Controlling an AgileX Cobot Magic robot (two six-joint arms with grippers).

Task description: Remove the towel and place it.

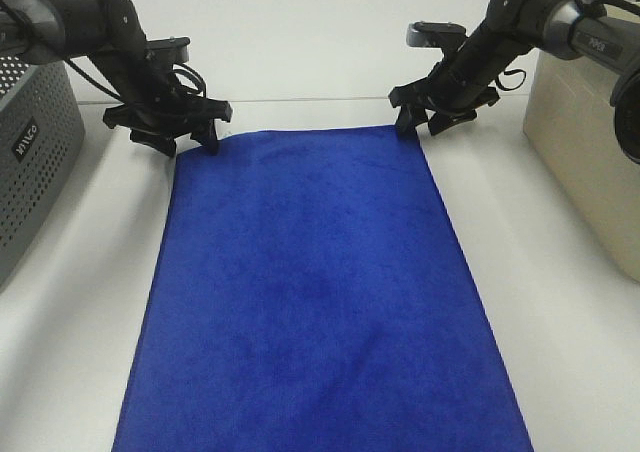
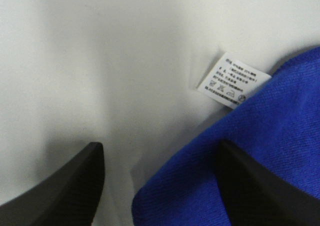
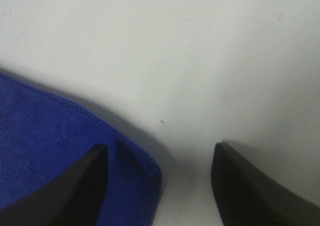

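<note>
The royal-blue towel [image 1: 310,292] lies flat on the white table [image 1: 560,352], stretching from the far side to the near edge. My left gripper [image 1: 190,142] stands open over the towel's far left corner. In the left wrist view that corner [image 2: 260,151] lies between the two dark fingers [image 2: 65,188], unpinched, and its small white tag lies beyond the right-hand finger's tip. At the far right corner my right gripper [image 1: 420,127] is open too. The right wrist view shows that corner [image 3: 75,146] reaching under one finger [image 3: 70,186], with bare table in front of the other.
A grey perforated basket [image 1: 30,162] stands at the left edge of the table. A beige container [image 1: 590,162] stands at the right edge. Bare white tabletop runs along both long sides of the towel.
</note>
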